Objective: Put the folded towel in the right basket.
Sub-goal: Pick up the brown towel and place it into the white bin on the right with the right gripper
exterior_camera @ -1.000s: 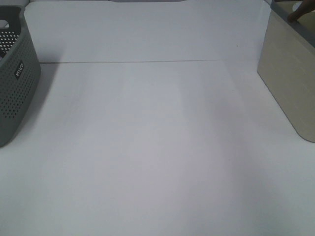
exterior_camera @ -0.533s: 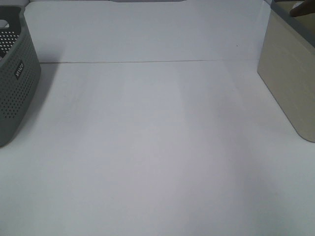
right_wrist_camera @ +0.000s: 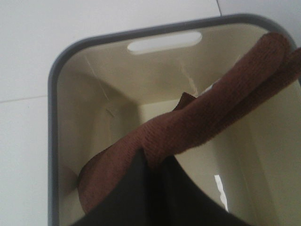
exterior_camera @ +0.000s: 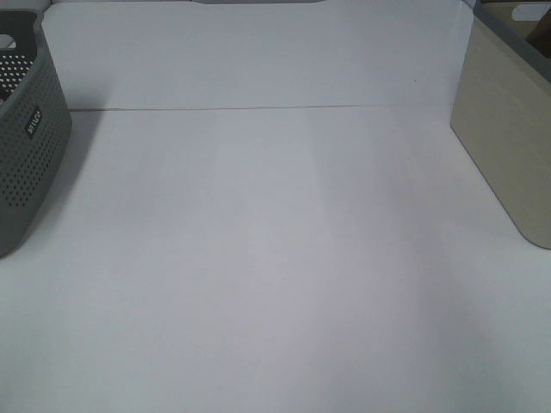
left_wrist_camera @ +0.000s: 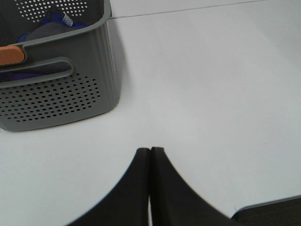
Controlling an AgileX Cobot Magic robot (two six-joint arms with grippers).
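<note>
The folded towel (right_wrist_camera: pixel 216 113), dark reddish-brown, hangs inside the right basket (right_wrist_camera: pixel 155 70), a beige bin with a grey rim. My right gripper (right_wrist_camera: pixel 153 162) is shut on the towel's edge above the bin's opening. The towel droops down toward the bin's floor. In the exterior high view the right basket (exterior_camera: pixel 508 138) stands at the right edge, and only a dark sliver (exterior_camera: pixel 542 33) shows above its rim. My left gripper (left_wrist_camera: pixel 150 151) is shut and empty, well above the white table beside the grey basket. Neither gripper shows in the exterior high view.
A grey perforated basket (exterior_camera: pixel 26 129) stands at the left edge; it holds blue-purple cloth (left_wrist_camera: pixel 42 33) and has an orange piece (left_wrist_camera: pixel 10 55) on its rim. The white table (exterior_camera: pixel 275 258) lies between the two baskets. A seam line (exterior_camera: pixel 258 108) crosses it at the back.
The tan-brown shape above the right basket's rim has moved right and lower, toward the frame's edge. Nothing else has moved.
</note>
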